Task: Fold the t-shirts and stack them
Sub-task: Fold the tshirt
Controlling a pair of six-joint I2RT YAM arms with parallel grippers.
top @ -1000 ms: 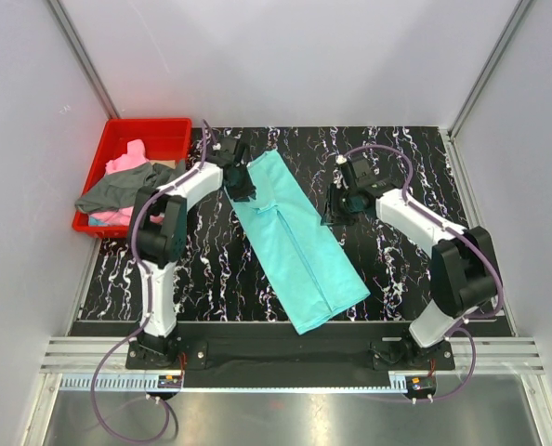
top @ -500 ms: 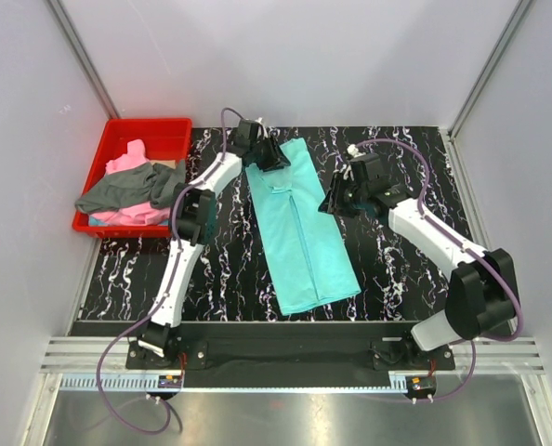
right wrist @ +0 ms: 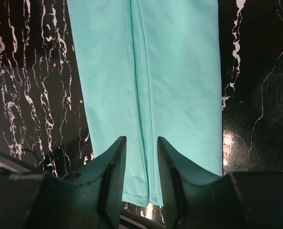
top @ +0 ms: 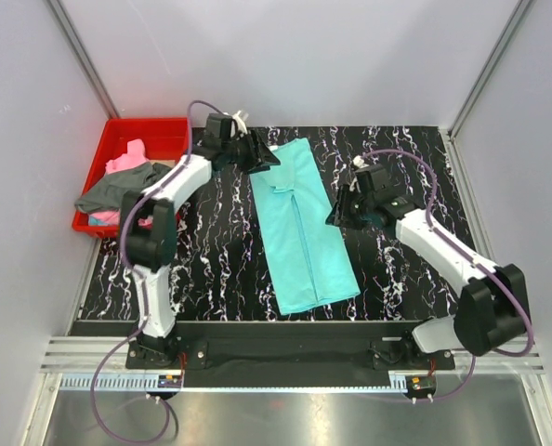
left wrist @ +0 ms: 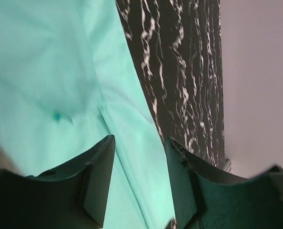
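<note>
A black table (top: 211, 269) veined with white marbling sits inside pale grey walls, with both arms bolted at its near edge. On it lies the teal t-shirt (top: 304, 228), folded into a long narrow strip. Its two sides are turned in and meet at a straight line down the middle, and the cloth is flat and smooth. The strip runs front to back at a slight slant, its near hem drifting a little to the right.

About halfway along the shirt, just beside its right edge, is the right gripper (top: 343, 214). Its fingers (right wrist: 114, 176) stand apart, and the wrist view shows only teal cloth and marbled table past the gap between them, with nothing pinched.

Farther back, at the shirt's far left corner, is the left gripper (top: 265, 158). Its jaws are spread too (its own camera shows bare teal fabric between the fingers (left wrist: 96, 176)), and no fold is caught in them. The tips do not touch the cloth.

Well to the left of the shirt's far end sits a red bin (top: 109, 139). It holds the pink t-shirt (top: 127, 160) in a crumpled heap, and the dark grey t-shirt (top: 118, 190) is draped over that, spilling past the bin's left rim.
</note>
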